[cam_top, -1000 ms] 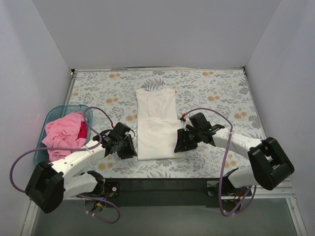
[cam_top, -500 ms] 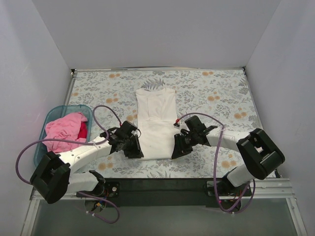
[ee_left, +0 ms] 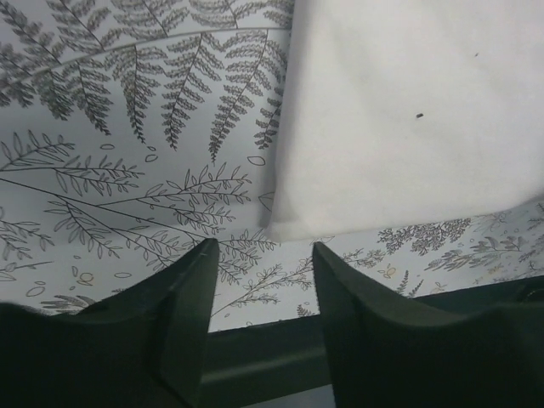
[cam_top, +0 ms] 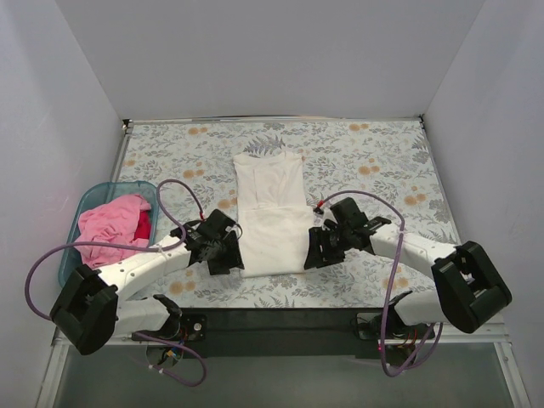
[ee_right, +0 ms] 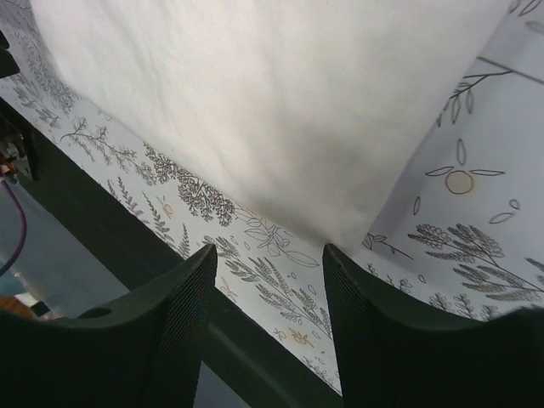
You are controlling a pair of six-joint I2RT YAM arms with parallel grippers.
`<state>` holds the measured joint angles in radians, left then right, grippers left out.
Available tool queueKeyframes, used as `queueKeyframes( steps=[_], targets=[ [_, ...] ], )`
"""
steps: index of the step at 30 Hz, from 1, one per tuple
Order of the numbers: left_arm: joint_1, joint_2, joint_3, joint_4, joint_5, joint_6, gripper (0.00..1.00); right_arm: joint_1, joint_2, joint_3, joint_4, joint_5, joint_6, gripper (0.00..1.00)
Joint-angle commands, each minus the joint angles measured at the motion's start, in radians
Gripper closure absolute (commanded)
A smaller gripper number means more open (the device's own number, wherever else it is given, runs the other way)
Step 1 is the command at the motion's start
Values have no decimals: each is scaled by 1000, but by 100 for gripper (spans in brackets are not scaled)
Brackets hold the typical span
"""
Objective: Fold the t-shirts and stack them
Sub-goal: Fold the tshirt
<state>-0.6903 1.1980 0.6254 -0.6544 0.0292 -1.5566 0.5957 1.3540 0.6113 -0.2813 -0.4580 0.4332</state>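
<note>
The white t-shirt point(cam_top: 270, 212) lies folded into a long strip in the middle of the floral table, its near half doubled over. My left gripper point(cam_top: 234, 257) is open and empty beside the shirt's near left corner point(ee_left: 285, 223); the corner lies just beyond my fingertips. My right gripper point(cam_top: 313, 253) is open and empty beside the near right corner point(ee_right: 348, 234). The white fabric fills the upper right of the left wrist view and most of the upper part of the right wrist view. The pink t-shirt point(cam_top: 109, 225) is bunched in the teal basket point(cam_top: 78, 210) at the left.
Something red point(cam_top: 143, 228) sits in the basket beside the pink shirt. The table's dark front edge point(cam_top: 280, 319) runs just below both grippers and shows in the left wrist view point(ee_left: 280, 348) and the right wrist view point(ee_right: 110, 212). White walls enclose the table.
Both grippers moved in towards the shirt's near corners, then shifted slightly; the right one drew a little back to the right. The shirt has not moved.
</note>
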Motion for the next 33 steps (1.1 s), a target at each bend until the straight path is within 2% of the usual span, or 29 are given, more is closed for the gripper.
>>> queueKeyframes(
  steps=[1,4,12,19,26,33],
  targets=[
    [-3,-3,62,-70,-89,10,51,-2,-62,71,-132,125,-31,48],
    [-14,29,66,-53,-58,7,46,19,-72,102,-189,205,-28,44],
    [-58,110,106,-39,-100,-3,46,68,-55,130,-248,361,55,46],
    [-106,218,123,-16,-121,0,51,108,2,137,-243,392,75,48],
    [-141,267,105,-4,-149,-14,55,151,68,134,-222,407,99,49],
    [-166,279,68,-4,-156,-36,59,188,123,151,-233,449,113,55]
  ],
)
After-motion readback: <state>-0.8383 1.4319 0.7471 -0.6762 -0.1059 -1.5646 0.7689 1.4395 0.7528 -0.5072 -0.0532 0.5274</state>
